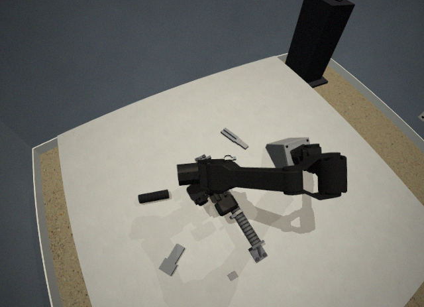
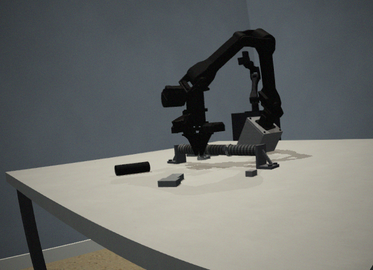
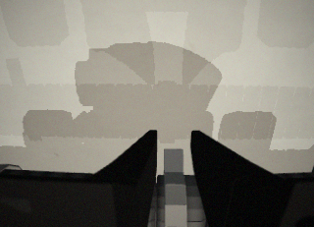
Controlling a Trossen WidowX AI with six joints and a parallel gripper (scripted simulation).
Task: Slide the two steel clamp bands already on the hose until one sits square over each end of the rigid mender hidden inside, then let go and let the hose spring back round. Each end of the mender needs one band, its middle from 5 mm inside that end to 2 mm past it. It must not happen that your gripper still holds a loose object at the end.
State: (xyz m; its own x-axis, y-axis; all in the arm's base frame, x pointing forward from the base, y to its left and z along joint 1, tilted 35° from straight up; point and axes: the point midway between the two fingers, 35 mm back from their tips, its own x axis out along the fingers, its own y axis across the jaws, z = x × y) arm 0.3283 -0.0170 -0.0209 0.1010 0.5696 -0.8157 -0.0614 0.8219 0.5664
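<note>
The ribbed dark hose (image 2: 217, 149) lies level between two grey end stands (image 2: 264, 160) on the white table. In the overhead view its near stretch (image 1: 246, 227) shows below my wrist, and the rest is hidden under the arm. One pale steel band (image 2: 226, 149) sits on the hose to the right of my fingers. My gripper (image 2: 199, 153) points straight down at the hose near its left end. In the wrist view the fingers stand a little apart, with a pale grey band piece (image 3: 173, 188) in the gap below them. They do not press on it.
A black cylinder (image 1: 153, 196) lies left of the hose. A grey flat plate (image 1: 171, 260) and a small grey cube (image 1: 232, 275) lie in front. A grey strip (image 1: 234, 138) and a wire ring (image 1: 228, 157) lie behind. A black tower (image 1: 318, 36) stands at the far corner.
</note>
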